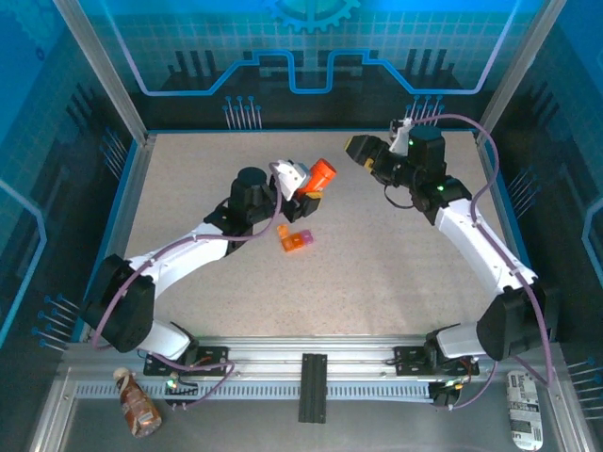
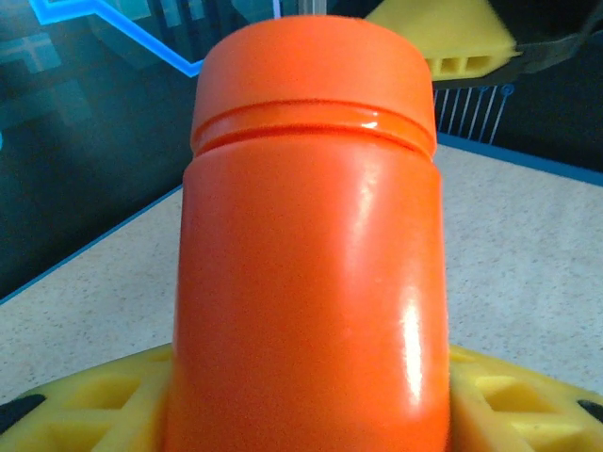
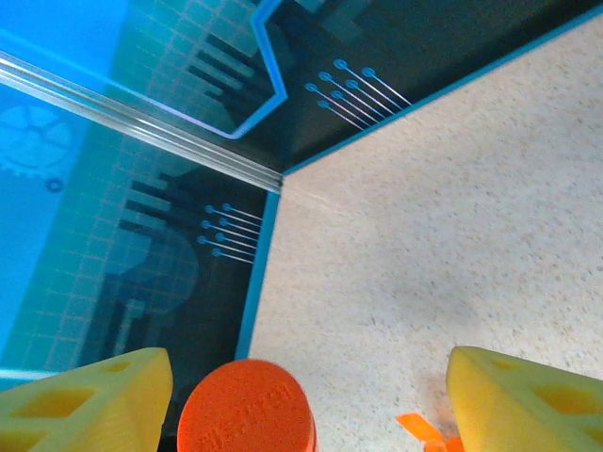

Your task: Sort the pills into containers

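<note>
left hand (image 1: 309, 188): hollow-celled yellow fingers (image 2: 85, 410) pinching the orange bottle (image 2: 311, 264) low on its body
orange bottle: glossy smooth cylinder with a ridge under its cap, tilted above the bench (image 1: 396, 273)
right hand (image 3: 306, 405): blocky yellow fingers spread, round embossed cap (image 3: 247, 410) between them
containers (image 1: 293, 239): flat translucent orange box, pink-purple end, mid-bench, below the bottle
bench: speckled beige, matte

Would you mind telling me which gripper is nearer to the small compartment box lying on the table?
Left. The left gripper, holding the orange bottle, hovers just beyond the compartment box; the right gripper, open, is farther away, beyond and to its right.
</note>
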Tool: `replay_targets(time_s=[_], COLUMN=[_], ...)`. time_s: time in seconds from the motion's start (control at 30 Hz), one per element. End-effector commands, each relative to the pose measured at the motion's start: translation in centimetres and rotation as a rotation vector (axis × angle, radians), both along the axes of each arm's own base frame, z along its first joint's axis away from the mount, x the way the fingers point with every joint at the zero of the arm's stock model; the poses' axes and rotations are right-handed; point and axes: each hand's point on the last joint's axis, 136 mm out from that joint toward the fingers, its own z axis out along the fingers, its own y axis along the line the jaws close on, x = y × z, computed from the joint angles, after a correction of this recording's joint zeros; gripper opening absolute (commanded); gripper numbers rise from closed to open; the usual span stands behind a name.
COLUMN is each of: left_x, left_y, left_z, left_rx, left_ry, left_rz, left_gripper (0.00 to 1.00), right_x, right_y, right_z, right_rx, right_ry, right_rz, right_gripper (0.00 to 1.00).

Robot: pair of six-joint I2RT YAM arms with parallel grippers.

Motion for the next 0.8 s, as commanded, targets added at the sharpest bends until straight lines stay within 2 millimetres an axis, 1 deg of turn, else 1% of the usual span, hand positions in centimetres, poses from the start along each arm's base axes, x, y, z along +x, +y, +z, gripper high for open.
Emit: replay_targets(time_s=[0.0, 0.17, 0.27, 0.4, 0.53, 0.7, 0.77], left_x=[1.1, 1.2, 1.1, 1.2, 1.2, 1.2, 1.2], left_y=[-0.2, -0.8, -1.1, -1.3, -1.4, -1.4, -1.4], left_z=[1.1, 0.9, 1.0, 1.1, 1.2, 1.3, 1.4], left_rx=[0.030, 0.044, 0.044, 0.041, 0.038, 0.036, 0.033], left_ry=[-0.102, -0.107, -0.110, -0.113, -0.117, -0.120, -0.121], left_rz=[0.029, 0.018, 0.013, 0.012, 0.012, 0.013, 0.014], left_gripper=[0.00, 0.00, 0.00, 0.00, 0.00, 0.00, 0.00], right_x=[-0.4, -0.3, -0.5, -0.7, -0.7, -0.9, -1.0], right_y=[0.5, 3.1, 4.3, 5.2, 5.7, 6.1, 6.0], right_z=[-1.1, -1.1, -1.7, -2.8, -3.8, -4.0, -4.0], right_rx=[-0.086, -0.098, -0.113, -0.150, -0.154, -0.136, -0.135], right_ry=[0.062, 0.063, 0.076, 0.097, 0.114, 0.116, 0.110], right_rz=[-0.037, 0.020, 0.045, 0.055, 0.062, 0.080, 0.081], right_gripper=[0.78, 0.77, 0.77, 0.77, 0.76, 0.62, 0.52])
